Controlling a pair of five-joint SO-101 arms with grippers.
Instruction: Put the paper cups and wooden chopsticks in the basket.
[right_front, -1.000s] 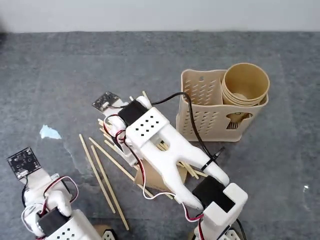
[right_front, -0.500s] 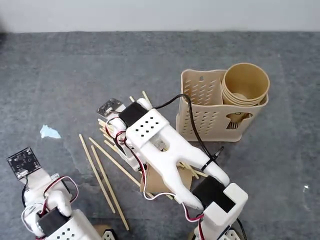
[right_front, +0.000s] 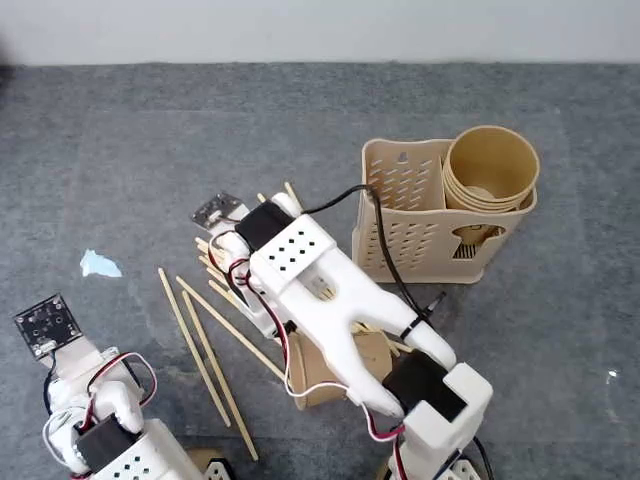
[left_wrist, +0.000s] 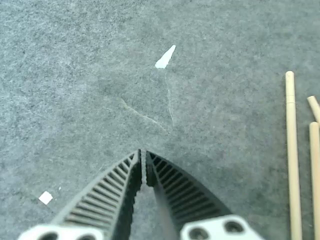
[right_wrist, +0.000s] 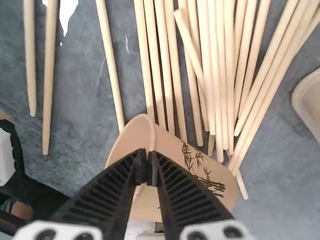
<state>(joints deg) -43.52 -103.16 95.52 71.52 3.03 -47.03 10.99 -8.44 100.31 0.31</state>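
My right gripper (right_wrist: 146, 157) is shut on the rim of a tan paper cup (right_wrist: 200, 175) with a bamboo print. The cup lies on its side at the near end of a pile of wooden chopsticks (right_wrist: 210, 75). From above, the cup (right_front: 325, 372) sits under the right arm near the front of the mat. Three loose chopsticks (right_front: 200, 340) lie to its left, and more (right_front: 212, 258) poke out beside the wrist. The beige basket (right_front: 410, 235) stands at the right with stacked paper cups (right_front: 490, 165) in its right compartment. My left gripper (left_wrist: 142, 160) is shut on nothing, over bare mat.
A white paper scrap (right_front: 98, 265) lies on the grey mat at the left, also in the left wrist view (left_wrist: 165, 57). The left arm (right_front: 90, 420) stays at the front left corner. A basket corner (right_wrist: 307, 100) shows beside the chopstick pile.
The right arm has shifted slightly toward the front edge, and the cup in its gripper has tipped so its rim shows. The left arm has not moved.
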